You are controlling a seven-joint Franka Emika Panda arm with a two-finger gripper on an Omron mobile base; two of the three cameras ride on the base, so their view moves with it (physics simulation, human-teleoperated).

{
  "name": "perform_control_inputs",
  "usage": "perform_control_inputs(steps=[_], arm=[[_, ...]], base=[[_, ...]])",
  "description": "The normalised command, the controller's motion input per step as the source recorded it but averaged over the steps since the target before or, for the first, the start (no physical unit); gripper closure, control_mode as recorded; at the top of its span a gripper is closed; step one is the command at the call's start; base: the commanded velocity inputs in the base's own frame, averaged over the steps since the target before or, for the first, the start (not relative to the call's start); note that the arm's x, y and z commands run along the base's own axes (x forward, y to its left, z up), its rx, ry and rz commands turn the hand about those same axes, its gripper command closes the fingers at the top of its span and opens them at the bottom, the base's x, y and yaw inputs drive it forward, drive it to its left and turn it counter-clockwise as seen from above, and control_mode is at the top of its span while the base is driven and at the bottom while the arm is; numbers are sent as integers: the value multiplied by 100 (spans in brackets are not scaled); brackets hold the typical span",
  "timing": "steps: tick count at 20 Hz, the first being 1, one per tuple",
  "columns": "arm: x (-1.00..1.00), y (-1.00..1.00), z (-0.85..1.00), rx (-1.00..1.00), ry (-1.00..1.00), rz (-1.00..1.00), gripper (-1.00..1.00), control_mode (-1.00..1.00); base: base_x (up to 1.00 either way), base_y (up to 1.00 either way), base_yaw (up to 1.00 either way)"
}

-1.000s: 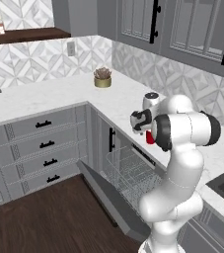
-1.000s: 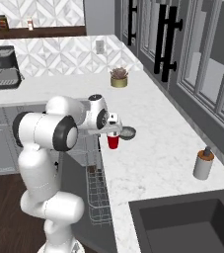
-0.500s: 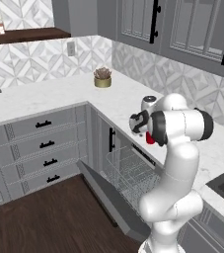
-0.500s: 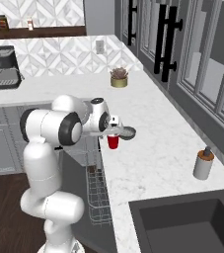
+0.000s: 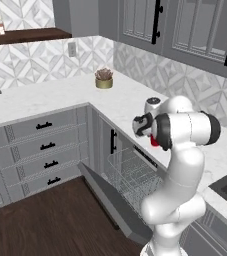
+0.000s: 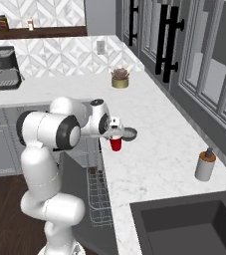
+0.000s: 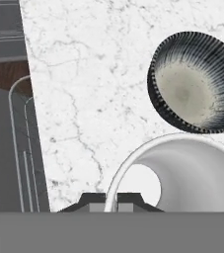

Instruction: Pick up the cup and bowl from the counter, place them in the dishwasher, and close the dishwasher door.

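The red cup [image 6: 115, 144] with its white inside [image 7: 182, 178] is held upright in my gripper just above the white marble counter [image 6: 149, 149] near its front edge. The shallow grey bowl [image 7: 192, 83] sits just beside it. Below, the dishwasher door [image 5: 112, 202] hangs open, baring the wire rack [image 5: 130, 175].

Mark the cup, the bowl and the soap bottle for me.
cup [image 6: 115, 144], right base view, red outer wall.
bowl [image 7: 190, 93], hand view, pale inner bottom.
soap bottle [image 6: 204, 168], right base view, grey body.
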Motion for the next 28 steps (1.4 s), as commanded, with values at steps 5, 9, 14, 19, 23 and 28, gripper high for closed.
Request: perform_control_inputs(steps=[5,9,14,19,23,28], arm=[[-75,41,-3,-3,-7,0,100,-100],[-100,89,0,-6,-5,0,100,-100],[-53,100,-8,-5,3,0,100,-100],[28,90,-49,-9,4,0,100,-100],[62,54,-72,-17,0,0,100,-100],[56,13,-67,-22,-9,-1,100,-100]], base=[[0,0,0],[0,0,0],[0,0,0],[0,0,0],[0,0,0],[0,0,0]])
